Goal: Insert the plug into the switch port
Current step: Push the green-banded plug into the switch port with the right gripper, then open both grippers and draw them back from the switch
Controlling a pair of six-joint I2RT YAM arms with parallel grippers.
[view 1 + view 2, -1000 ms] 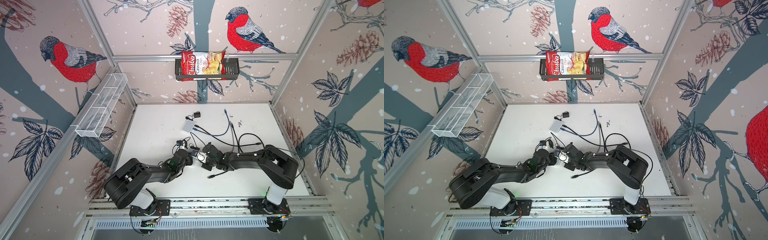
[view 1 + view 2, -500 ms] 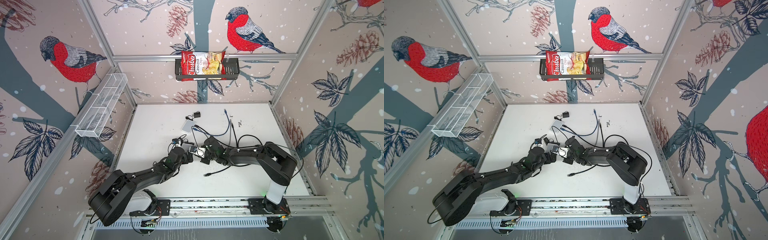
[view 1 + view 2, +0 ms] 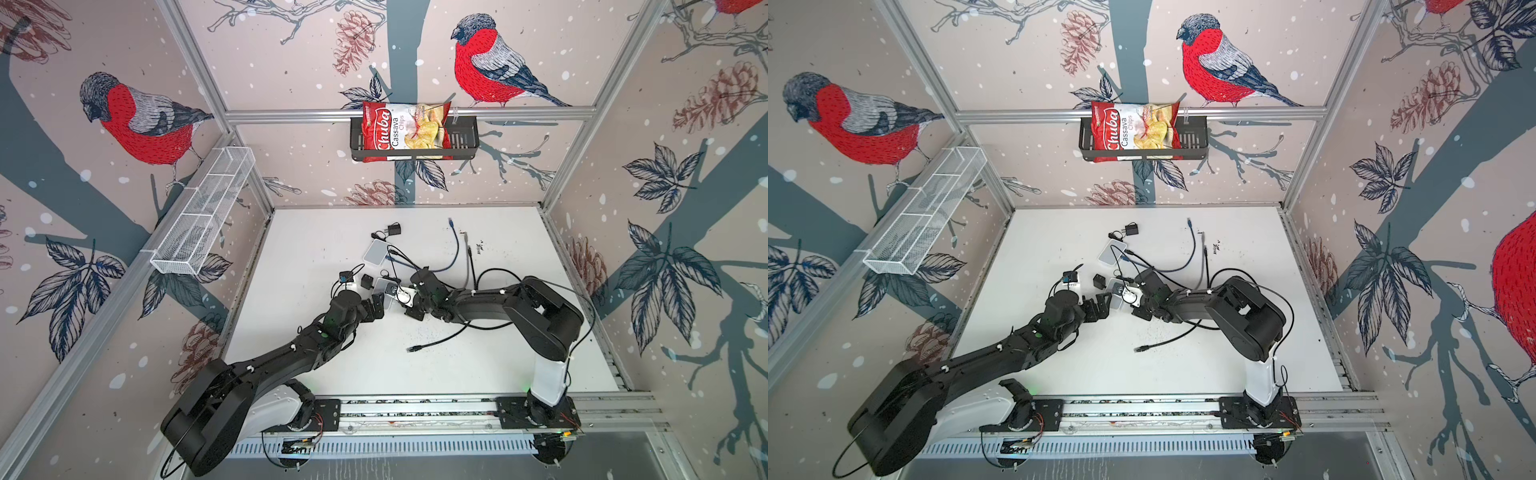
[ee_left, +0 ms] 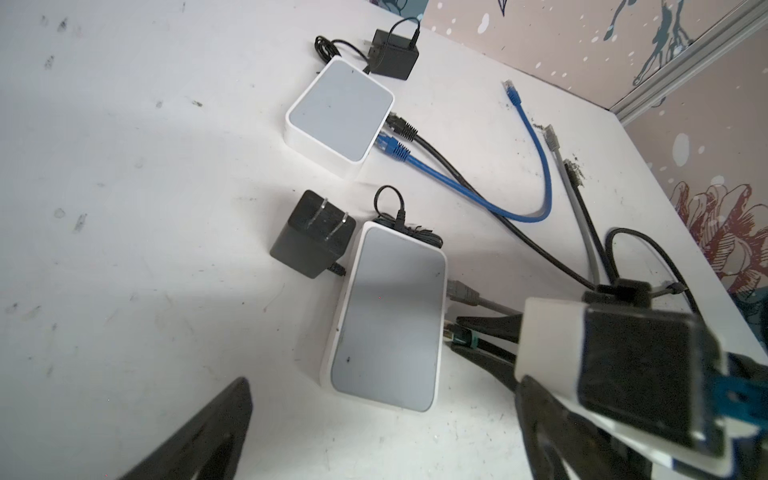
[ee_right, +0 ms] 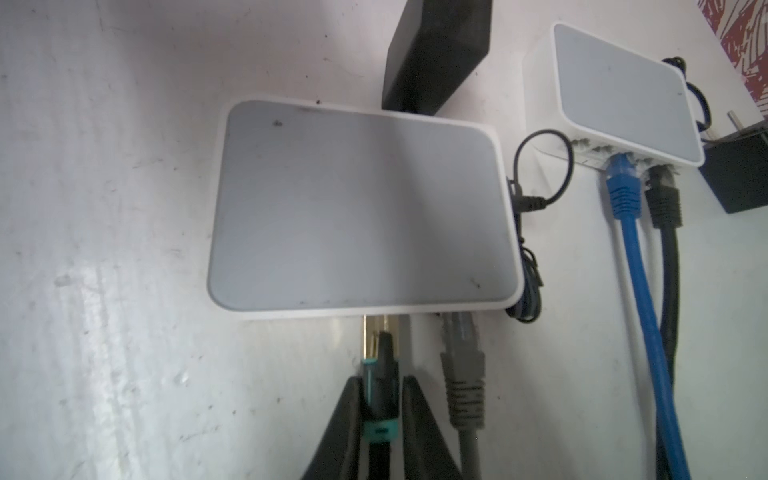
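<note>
a: where's the plug [image 5: 380, 361]?

b: at the port edge of the switch [image 5: 361, 208], mid-table [image 4: 124, 208]. its metal nose reaches the switch's side. how deep it sits i cannot tell.

a: and the right gripper [image 5: 380, 384]?

b: its fingers [image 5: 340, 415] flank the plug's black-and-teal body, one on each side, very close. whether they pinch it or stand just off it, i cannot tell.

a: left gripper [image 3: 379, 306]?

b: jaws wide apart, holding nothing. in both top views it sits just beside the switch, opposite the right gripper.

a: anything else in that switch?

b: a grey plug [image 5: 461, 365] in the port next to ours, and a thin black lead on the adjoining side. a black adapter [image 4: 311, 237] lies prongs up, just beside the switch.

a: the far switch [image 5: 623, 91]?

b: apart from ours, nearer the back wall, with a blue and a black cable plugged in side by side.
</note>
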